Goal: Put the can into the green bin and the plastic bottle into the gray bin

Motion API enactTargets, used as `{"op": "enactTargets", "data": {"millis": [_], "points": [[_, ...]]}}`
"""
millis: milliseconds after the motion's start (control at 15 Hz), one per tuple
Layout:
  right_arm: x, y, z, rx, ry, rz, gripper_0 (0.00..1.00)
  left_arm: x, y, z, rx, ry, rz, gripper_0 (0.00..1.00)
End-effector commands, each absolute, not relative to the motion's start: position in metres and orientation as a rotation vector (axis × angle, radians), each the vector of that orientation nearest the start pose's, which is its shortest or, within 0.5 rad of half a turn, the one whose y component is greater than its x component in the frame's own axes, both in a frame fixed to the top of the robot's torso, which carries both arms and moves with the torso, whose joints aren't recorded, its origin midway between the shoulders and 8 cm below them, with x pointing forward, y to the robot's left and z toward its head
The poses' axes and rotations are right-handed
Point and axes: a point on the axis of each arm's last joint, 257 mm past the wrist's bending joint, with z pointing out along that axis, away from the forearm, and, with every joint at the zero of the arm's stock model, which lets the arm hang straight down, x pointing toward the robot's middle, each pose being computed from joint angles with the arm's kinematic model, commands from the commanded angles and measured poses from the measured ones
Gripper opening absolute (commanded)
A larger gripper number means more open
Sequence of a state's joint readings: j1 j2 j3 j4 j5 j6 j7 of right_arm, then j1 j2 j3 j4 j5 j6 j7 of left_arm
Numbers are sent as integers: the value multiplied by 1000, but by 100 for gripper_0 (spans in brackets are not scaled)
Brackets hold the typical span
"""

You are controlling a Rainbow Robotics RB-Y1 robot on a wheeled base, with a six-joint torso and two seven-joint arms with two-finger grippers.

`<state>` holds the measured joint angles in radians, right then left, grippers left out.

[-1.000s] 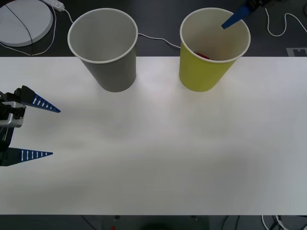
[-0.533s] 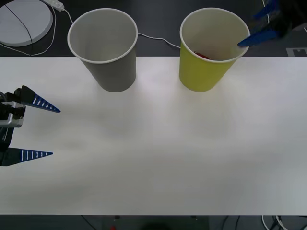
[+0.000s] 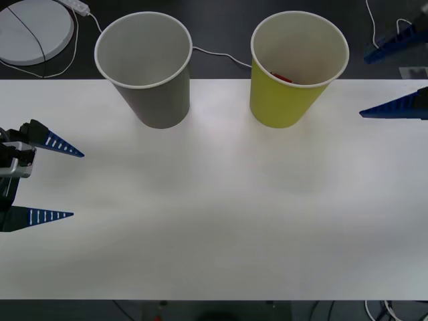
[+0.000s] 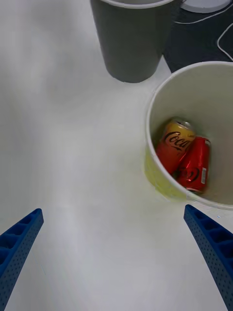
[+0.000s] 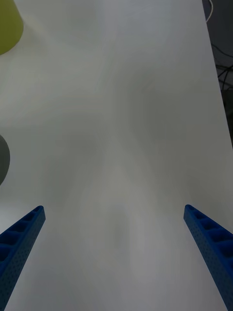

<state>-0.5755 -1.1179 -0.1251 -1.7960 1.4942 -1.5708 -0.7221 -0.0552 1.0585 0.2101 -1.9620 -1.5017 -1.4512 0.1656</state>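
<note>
The green bin (image 3: 297,73) stands at the back right of the table and the gray bin (image 3: 144,67) at the back left. Inside the green bin (image 4: 151,146) lies the can (image 4: 174,141), red-orange with a gold top, against a second red can (image 4: 194,165). A red sliver of them (image 3: 281,77) peeks over the rim in the front view. My right gripper (image 3: 396,77) hangs open and empty to the right of the green bin. At the table's left edge my left gripper (image 3: 57,180) rests open and empty. The plastic bottle is out of view.
The white table (image 3: 214,200) stretches bare between the grippers. Behind its far edge lie a white round disc (image 3: 33,27) at the left and loose white cables (image 3: 214,53). The gray bin (image 4: 131,43) stands close beside the green one.
My right gripper has drawn away from over the green bin's rim, moving right and nearer to the robot, fingers still spread wide. The left arm has not moved.
</note>
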Motion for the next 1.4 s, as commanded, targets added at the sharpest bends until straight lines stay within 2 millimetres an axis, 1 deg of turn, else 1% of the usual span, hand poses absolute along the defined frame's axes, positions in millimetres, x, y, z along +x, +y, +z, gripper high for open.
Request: {"op": "enactTargets", "data": {"millis": [67,333,600,733,933,1133,1400], "points": [[416,-258,-26,-1601,1727,186,100,361,278,-152,1881,1554,-161,100],[392,-258,-52,-1655,1617,203,100,361,278,-152,1881,1554,-161,100],[374,-260,-75,-1664,1555,227,100,361,278,-152,1881,1554,-161,100],[362,-261,-88,-1655,1570,247,100,361,278,-152,1881,1554,-161,100],[350,-266,-101,-1649,1597,236,100,361,278,-152,1881,1554,-161,100],[343,-272,-113,-1657,1625,187,100,361,278,-152,1881,1554,-161,100],[333,-276,-128,-1650,1659,187,100,361,278,-152,1881,1554,-161,100]]}}
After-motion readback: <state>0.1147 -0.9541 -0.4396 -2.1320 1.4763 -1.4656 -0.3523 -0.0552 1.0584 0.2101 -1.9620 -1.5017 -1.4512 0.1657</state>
